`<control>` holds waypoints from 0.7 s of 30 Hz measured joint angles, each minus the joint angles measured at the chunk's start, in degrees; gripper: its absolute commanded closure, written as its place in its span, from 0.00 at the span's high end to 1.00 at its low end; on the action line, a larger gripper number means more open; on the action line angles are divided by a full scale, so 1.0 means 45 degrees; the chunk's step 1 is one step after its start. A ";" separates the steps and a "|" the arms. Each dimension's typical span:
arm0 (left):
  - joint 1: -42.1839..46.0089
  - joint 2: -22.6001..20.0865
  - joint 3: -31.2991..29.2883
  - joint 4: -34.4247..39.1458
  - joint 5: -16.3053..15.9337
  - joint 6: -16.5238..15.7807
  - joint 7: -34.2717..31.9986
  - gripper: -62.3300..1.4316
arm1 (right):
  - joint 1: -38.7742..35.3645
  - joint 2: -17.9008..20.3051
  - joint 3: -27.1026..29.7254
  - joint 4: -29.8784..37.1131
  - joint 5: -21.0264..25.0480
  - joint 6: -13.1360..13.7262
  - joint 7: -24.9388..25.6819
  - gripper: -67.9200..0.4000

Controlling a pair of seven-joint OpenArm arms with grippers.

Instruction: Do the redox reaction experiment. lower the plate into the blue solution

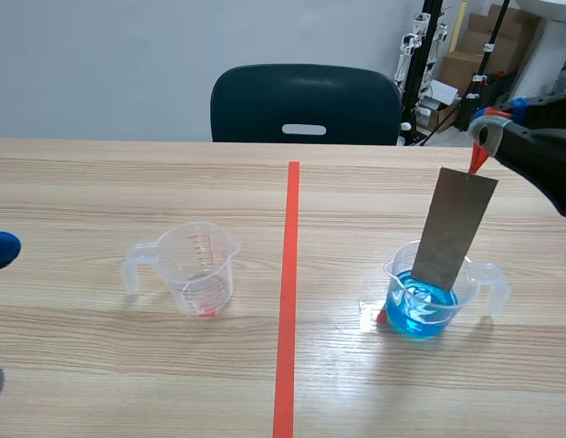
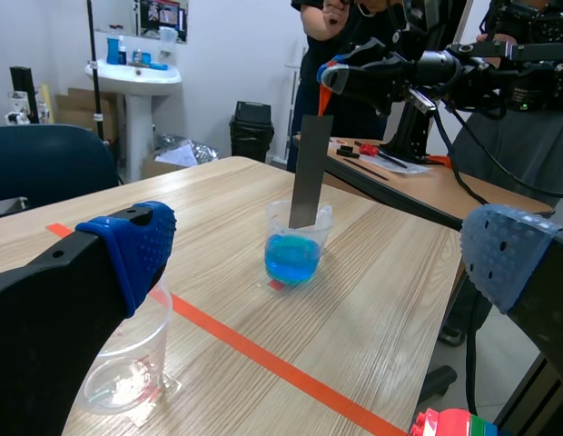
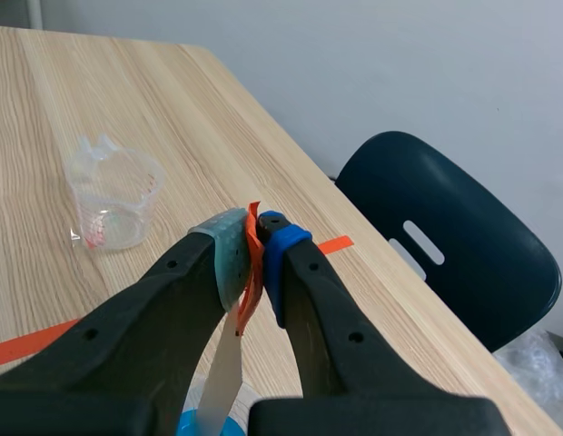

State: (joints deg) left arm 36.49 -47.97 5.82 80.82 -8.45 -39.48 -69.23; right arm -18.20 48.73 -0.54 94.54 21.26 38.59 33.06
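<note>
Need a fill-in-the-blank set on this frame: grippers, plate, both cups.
1. The right gripper pinches the orange tab atop the metal ____.
2. Its lower end sits inside the measuring cup holding ____ solution.
3. The left gripper is ____.
4. The empty measuring cup stands on the robot's ____ side of the tape line.

Missing words: plate; blue; open; left.

No lettering is showing legibly anywhere; the empty measuring cup (image 1: 196, 266), left of the tape line (image 1: 288, 301), is carrying red graduation marks too small to read.
</note>
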 measured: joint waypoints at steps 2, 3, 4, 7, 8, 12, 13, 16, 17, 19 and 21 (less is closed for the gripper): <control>0.0000 0.0000 0.0000 0.0000 0.0000 0.0000 0.0000 1.00 | 0.0097 -0.0160 -0.0141 -0.0151 -0.0146 0.0005 0.0010 0.01; 0.0000 0.0000 0.0000 0.0000 0.0000 0.0000 0.0005 1.00 | 0.0141 -0.0243 -0.0204 -0.0223 -0.0277 0.0000 0.0015 0.01; 0.0000 0.0000 0.0000 0.0000 -0.0015 0.0000 0.0000 1.00 | 0.0219 -0.0340 -0.0287 -0.0316 -0.0505 0.0000 0.0024 0.01; 0.0000 0.0000 0.0000 0.0000 -0.0034 0.0000 0.0005 1.00 | 0.0486 -0.0573 -0.0617 -0.0636 -0.0816 -0.0010 0.0053 0.01; 0.0000 0.0000 0.0000 0.0000 -0.0039 0.0000 0.0000 1.00 | 0.0563 -0.0622 -0.0724 -0.0758 -0.0933 -0.0010 0.0141 0.01; 0.0000 0.0000 0.0000 0.0000 -0.0039 0.0000 0.0005 1.00 | 0.0879 -0.0850 -0.1098 -0.1268 -0.1491 0.0000 0.0685 0.01; 0.0000 0.0000 0.0000 0.0000 -0.0039 0.0000 0.0005 1.00 | 0.0937 -0.0884 -0.1156 -0.1389 -0.1554 -0.0005 0.0709 0.01; 0.0000 0.0000 0.0000 0.0000 -0.0039 0.0000 0.0010 1.00 | 0.0967 -0.0957 -0.1277 -0.1753 -0.1957 -0.0010 0.1292 0.01; 0.0000 0.0000 0.0000 0.0000 -0.0039 0.0000 0.0024 1.00 | 0.0967 -0.0957 -0.1336 -0.1860 -0.2045 -0.0019 0.1389 0.01; 0.0000 0.0000 0.0000 0.0000 -0.0039 0.0000 0.0034 1.00 | 0.0967 -0.0957 -0.1477 -0.2059 -0.2263 -0.0228 0.1773 0.01; 0.0000 0.0000 0.0000 0.0000 -0.0039 0.0000 0.0034 1.00 | 0.0967 -0.0957 -0.1622 -0.2244 -0.2297 -0.0685 0.1909 0.01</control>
State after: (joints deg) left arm 36.49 -47.97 5.82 80.82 -8.62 -39.48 -69.08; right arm -13.85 44.42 -7.84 84.44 10.92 35.51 41.65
